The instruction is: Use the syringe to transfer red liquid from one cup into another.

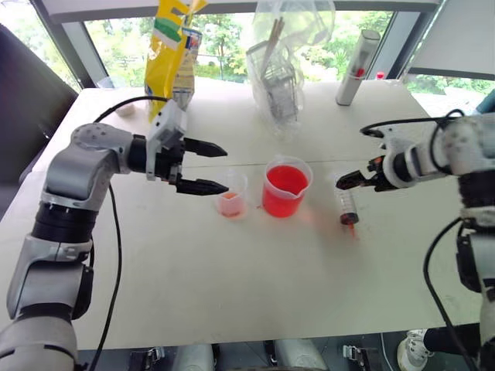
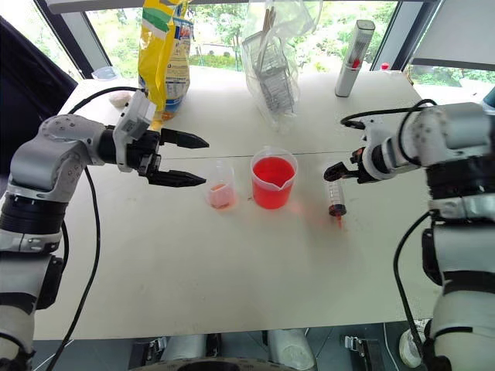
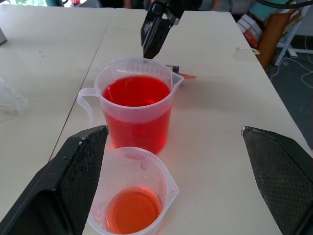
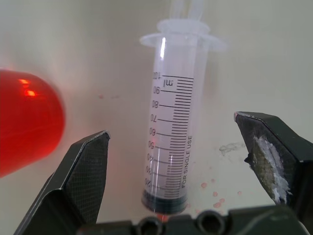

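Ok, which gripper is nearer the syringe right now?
Right. The right gripper hovers open over the syringe, fingers either side; the left gripper waits open beside the small cup.

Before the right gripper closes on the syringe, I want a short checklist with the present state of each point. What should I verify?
1. Right gripper open: ok, fingers stand wide.
2. Syringe between its fingers: ok, the barrel lies on the table in the gap, untouched.
3. Plunger position: cannot tell how far the plunger is in.
4. Beaker upright with red liquid: ok.
5. Small cup upright beside the beaker: ok, holding a little liquid.
6. Left gripper clear of both cups: ok, open beside the small cup, not touching.
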Robot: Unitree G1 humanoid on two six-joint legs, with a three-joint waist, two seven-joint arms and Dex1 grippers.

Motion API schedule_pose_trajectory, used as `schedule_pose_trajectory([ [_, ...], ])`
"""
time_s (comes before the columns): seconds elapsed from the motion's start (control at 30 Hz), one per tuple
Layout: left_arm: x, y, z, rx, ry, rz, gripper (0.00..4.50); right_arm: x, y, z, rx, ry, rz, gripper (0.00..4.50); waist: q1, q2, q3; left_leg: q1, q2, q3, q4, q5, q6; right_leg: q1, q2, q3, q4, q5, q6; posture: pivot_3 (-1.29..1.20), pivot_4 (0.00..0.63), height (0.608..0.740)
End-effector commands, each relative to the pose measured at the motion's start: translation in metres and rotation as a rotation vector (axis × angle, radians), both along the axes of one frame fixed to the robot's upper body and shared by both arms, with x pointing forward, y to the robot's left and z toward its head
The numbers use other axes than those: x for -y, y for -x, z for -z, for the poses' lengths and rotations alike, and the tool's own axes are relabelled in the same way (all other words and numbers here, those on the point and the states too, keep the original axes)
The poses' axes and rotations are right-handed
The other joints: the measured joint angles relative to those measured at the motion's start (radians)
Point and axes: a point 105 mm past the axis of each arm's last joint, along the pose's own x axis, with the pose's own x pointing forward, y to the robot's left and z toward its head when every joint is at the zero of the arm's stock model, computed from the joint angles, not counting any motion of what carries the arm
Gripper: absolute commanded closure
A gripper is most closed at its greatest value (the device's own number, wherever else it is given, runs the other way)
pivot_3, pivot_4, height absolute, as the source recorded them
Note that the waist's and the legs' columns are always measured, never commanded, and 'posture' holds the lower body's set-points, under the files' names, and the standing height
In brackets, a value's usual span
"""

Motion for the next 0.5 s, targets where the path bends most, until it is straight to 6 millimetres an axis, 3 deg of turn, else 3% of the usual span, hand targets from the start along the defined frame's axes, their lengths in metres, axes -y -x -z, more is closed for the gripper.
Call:
schedule_pose_trajectory([
  [0.03,0.0,0.005,-0.008,0.049,0.009,0.0,0.0,0.0,-0.012,-0.003,0.016,0.028,-0.008,0.06,0.0,0.0,0.0,0.0,0.0,0.0,0.0,0.0,0.0,0.0,0.0,0.0,0.0,0.0,0.0,0.0,0.15,0.739],
  [0.37,-0.002,0.005,-0.003,0.062,0.022,-0.035,0.0,-0.011,-0.028,0.036,-0.063,0.118,-0.079,0.06,-0.003,0.0,0.0,0.002,0.0,0.0,0.002,0.0,0.0,0.002,0.0,-0.001,0.002,0.0,0.0,0.0,0.15,0.739],
  [0.43,-0.002,0.006,-0.002,0.063,0.025,-0.039,0.0,-0.011,-0.03,0.037,-0.066,0.132,-0.089,0.58,-0.003,-0.001,-0.001,0.002,0.0,0.0,0.003,0.0,0.0,0.003,0.0,-0.001,0.002,0.0,0.0,0.0,0.15,0.739],
  [0.5,-0.003,0.006,-0.001,0.065,0.028,-0.044,0.0,-0.011,-0.03,0.038,-0.073,0.143,-0.102,1.38,-0.003,-0.001,-0.001,0.002,0.0,0.0,0.003,0.0,0.0,0.003,0.0,-0.001,0.002,0.0,0.0,0.0,0.15,0.739],
])
